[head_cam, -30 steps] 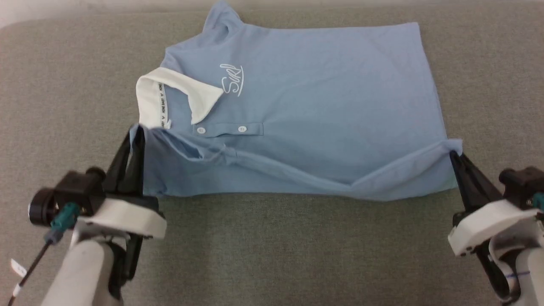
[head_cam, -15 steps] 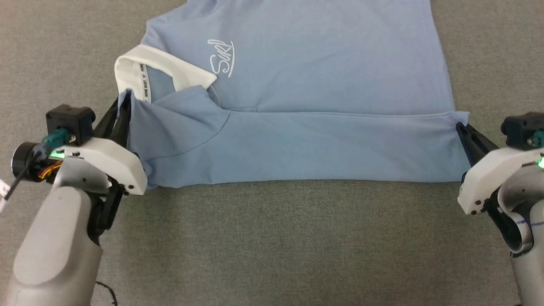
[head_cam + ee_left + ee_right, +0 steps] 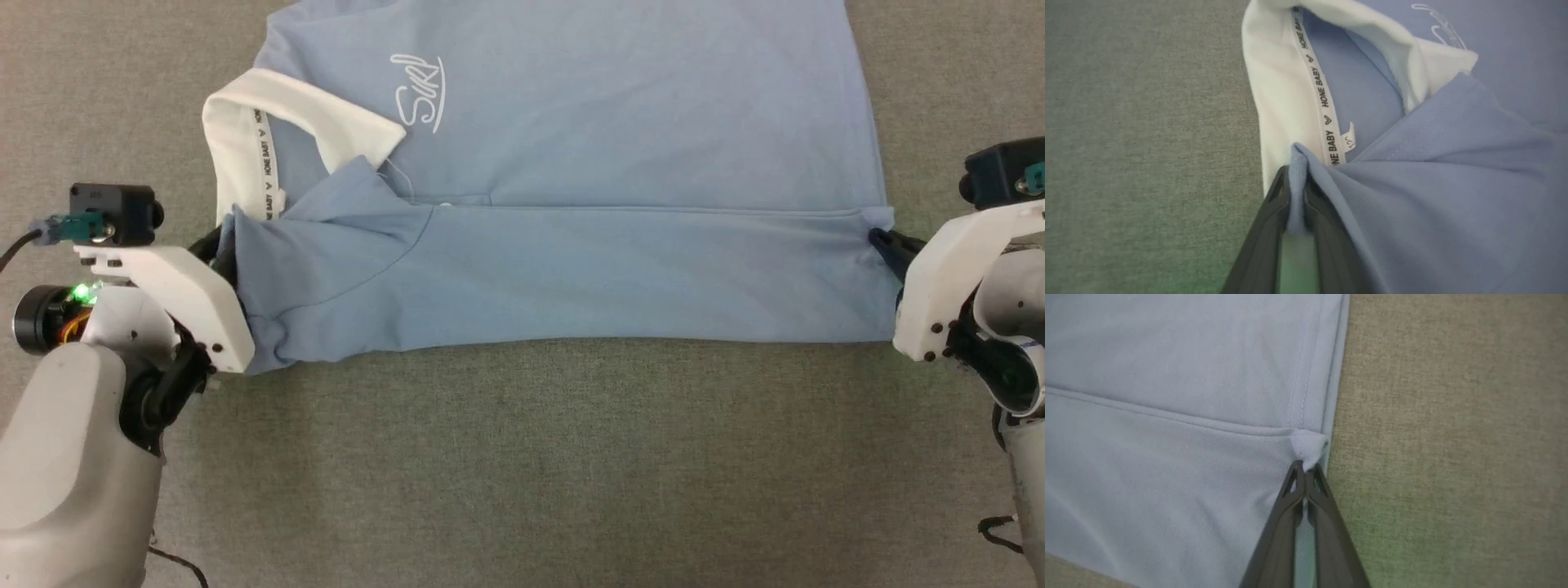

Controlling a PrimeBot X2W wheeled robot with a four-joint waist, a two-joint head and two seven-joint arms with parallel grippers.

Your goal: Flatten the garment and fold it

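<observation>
The garment (image 3: 620, 122), a light blue polo shirt, lies across the grey surface with its white collar (image 3: 237, 131) at the left and its white chest script (image 3: 420, 90) facing up. Its near edge is folded back over the front as a flat band (image 3: 571, 269). My left gripper (image 3: 227, 245) pinches the band's collar-end corner; in the left wrist view a fold of the garment (image 3: 1453, 183) sits between the left gripper's (image 3: 1296, 179) fingers beside the neck tape (image 3: 1323, 90). My right gripper (image 3: 878, 241) is shut on the hem-end corner; the right gripper (image 3: 1304, 467) grips the garment (image 3: 1167, 375).
A grey woven fabric surface (image 3: 522, 457) lies under everything, with open room on the near side of the shirt. Thin dark cables hang by my forearms at the lower left (image 3: 175, 567) and lower right (image 3: 996, 531).
Both grippers carried the near edge up and over the shirt front, then lowered it. The sagging fold now lies as a flat band covering the buttons. The head camera tilted too.
</observation>
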